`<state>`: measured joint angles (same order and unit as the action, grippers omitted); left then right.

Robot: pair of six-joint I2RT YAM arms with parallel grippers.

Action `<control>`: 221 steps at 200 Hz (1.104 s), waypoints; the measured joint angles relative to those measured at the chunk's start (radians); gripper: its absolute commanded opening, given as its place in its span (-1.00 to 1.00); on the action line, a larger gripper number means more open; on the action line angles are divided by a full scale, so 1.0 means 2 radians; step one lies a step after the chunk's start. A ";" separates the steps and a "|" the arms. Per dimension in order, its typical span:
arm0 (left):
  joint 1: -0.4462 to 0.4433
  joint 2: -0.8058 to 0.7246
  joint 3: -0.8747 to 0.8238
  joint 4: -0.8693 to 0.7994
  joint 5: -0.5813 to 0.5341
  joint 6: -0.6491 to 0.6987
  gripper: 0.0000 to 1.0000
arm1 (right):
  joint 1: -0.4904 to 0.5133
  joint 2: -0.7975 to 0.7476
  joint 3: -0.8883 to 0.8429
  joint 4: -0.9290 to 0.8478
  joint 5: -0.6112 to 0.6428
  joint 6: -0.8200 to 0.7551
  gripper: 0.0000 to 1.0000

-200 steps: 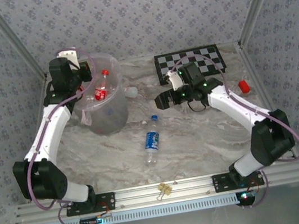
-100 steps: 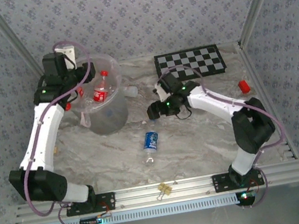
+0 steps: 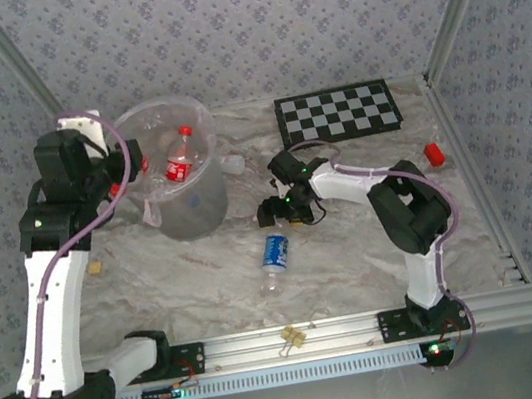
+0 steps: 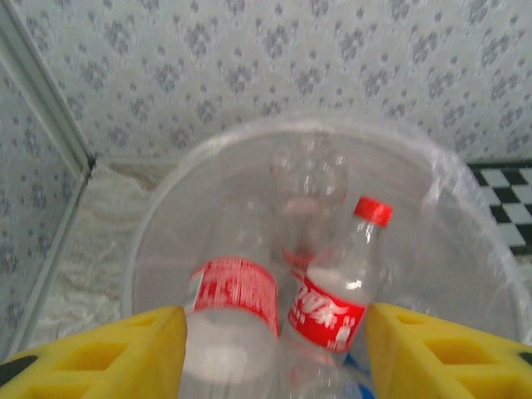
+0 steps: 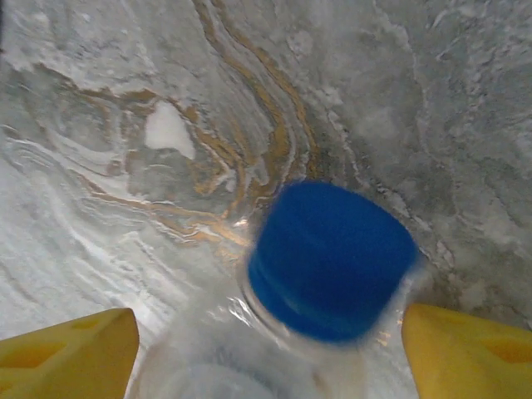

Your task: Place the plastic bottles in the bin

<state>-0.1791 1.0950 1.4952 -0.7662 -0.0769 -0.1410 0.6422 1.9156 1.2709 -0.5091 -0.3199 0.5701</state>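
The bin (image 3: 186, 207) stands at the back left and holds several plastic bottles. A red-capped one (image 4: 337, 291) leans upright in it, and a blurred red-labelled one (image 4: 233, 303) lies beside that. My left gripper (image 4: 274, 359) hangs open at the bin's left rim (image 3: 128, 169), nothing between its fingers. A blue-labelled bottle (image 3: 274, 255) lies on the table with its blue cap (image 5: 328, 253) at the far end. My right gripper (image 3: 275, 214) is low over that end, open, its yellow fingers (image 5: 71, 353) either side of the neck. Another clear bottle (image 3: 232, 163) lies just right of the bin.
A black-and-white checkerboard (image 3: 338, 112) lies flat at the back right. A clear bottle with a red label lies near the right wall. A small clip (image 3: 292, 335) rests on the front rail and a tan scrap (image 3: 97, 268) lies at the left.
My left gripper drew back to the left. My right gripper swung left and down onto the blue cap end of the lying bottle.
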 measured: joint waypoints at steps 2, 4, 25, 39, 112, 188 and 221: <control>0.000 -0.002 -0.003 -0.002 0.000 -0.002 0.12 | 0.000 0.001 0.000 0.000 0.000 -0.001 0.55; 0.000 -0.004 -0.006 -0.003 0.000 -0.003 0.11 | 0.000 0.002 0.000 -0.001 0.001 0.000 0.53; 0.000 -0.015 -0.035 -0.019 -0.001 -0.013 0.08 | 0.001 0.003 0.006 -0.003 0.005 0.005 0.36; 0.000 -0.016 -0.051 -0.023 -0.001 -0.018 0.06 | 0.001 0.003 0.012 -0.005 0.006 0.005 0.25; 0.000 -0.016 -0.099 0.031 0.000 -0.041 -0.03 | -0.030 -0.019 0.031 -0.014 0.005 -0.006 -0.23; 0.002 0.009 -0.116 0.085 0.002 -0.054 0.29 | -0.095 -0.109 0.102 -0.020 -0.053 -0.024 -0.34; 0.002 0.010 -0.080 0.051 0.018 -0.048 0.41 | -0.121 -0.181 0.136 0.024 -0.060 -0.029 -0.49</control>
<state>-0.1749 1.1160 1.3357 -0.6643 -0.0414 -0.2367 0.4004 1.5536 1.5429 -0.4606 -0.4393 0.5114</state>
